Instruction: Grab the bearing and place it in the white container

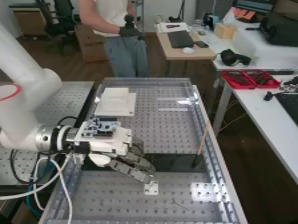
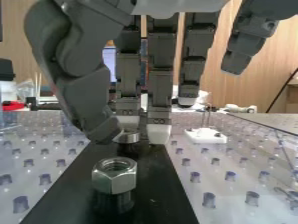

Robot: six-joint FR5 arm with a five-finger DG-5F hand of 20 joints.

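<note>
one hand (image 1: 136, 171), one bearing (image 2: 129, 138), one nut (image 2: 113, 183)

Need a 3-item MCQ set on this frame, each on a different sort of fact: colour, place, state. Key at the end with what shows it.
1. Colour of the two trays on the side table?
A) blue
B) red
C) green

2. Where is the hand?
A) over the white container
B) over the side table
C) at the black strip across the bench

3. How does the hex nut sit?
A) hole facing up
B) on its side, hole facing sideways
C) tipped over against the bench

Key:
1 B: both trays have red walls in the high view.
2 C: in the high view it reaches from the bench's left side to the strip.
3 A: the wrist view shows its round hole on top, above the six flat sides.
</note>
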